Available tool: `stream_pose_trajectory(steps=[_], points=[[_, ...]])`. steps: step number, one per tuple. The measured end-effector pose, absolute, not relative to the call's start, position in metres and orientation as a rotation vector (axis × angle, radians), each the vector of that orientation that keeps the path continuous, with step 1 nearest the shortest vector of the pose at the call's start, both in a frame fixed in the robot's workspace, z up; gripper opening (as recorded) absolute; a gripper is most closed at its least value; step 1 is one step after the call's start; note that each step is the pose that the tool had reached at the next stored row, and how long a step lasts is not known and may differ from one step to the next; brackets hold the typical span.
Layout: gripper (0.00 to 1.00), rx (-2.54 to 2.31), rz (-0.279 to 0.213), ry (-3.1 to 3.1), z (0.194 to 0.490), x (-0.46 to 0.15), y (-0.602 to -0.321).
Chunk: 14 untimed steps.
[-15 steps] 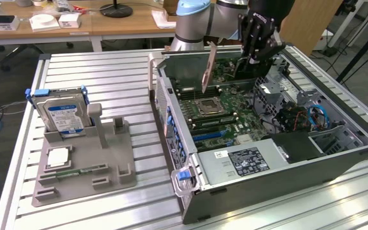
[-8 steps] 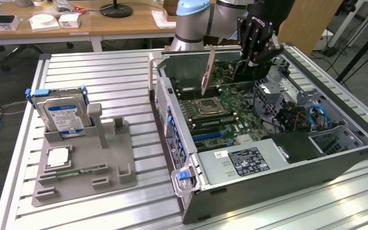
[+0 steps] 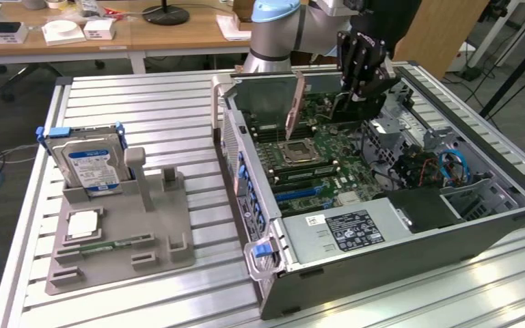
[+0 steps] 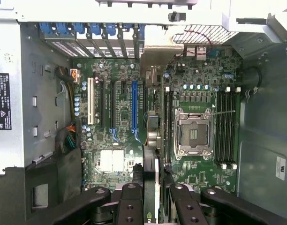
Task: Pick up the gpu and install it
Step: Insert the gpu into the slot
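My gripper (image 3: 343,109) hangs inside the open computer case (image 3: 262,266), above the motherboard (image 3: 322,174). It is shut on the gpu (image 3: 294,113), a thin dark card held upright on its edge. In the wrist view the gpu (image 4: 153,136) runs edge-on from between the two black fingers (image 4: 132,197) toward the metal bracket (image 4: 155,54) at the case's rear slots. It sits just beside the long blue slot (image 4: 134,108), on the side toward the CPU socket (image 4: 194,131). Whether its lower edge touches the board is hidden.
The case's walls and the power supply (image 3: 354,229) close in around the board. At the exterior view's left, a grey fixture (image 3: 153,246) on the slatted table holds a silver hard drive (image 3: 87,164), a processor (image 3: 82,224) and a green memory stick (image 3: 107,244).
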State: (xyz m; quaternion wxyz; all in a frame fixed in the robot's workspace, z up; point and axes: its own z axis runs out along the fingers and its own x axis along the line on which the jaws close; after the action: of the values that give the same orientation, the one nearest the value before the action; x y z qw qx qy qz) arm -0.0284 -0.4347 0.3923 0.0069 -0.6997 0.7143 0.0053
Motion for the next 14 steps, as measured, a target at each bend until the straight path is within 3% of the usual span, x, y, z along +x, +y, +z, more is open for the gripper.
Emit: stream_pose_trajectory(steps=[14], points=[[0.26,-2.184,0.016,2.239,0.387,-0.0286,-0.4373]])
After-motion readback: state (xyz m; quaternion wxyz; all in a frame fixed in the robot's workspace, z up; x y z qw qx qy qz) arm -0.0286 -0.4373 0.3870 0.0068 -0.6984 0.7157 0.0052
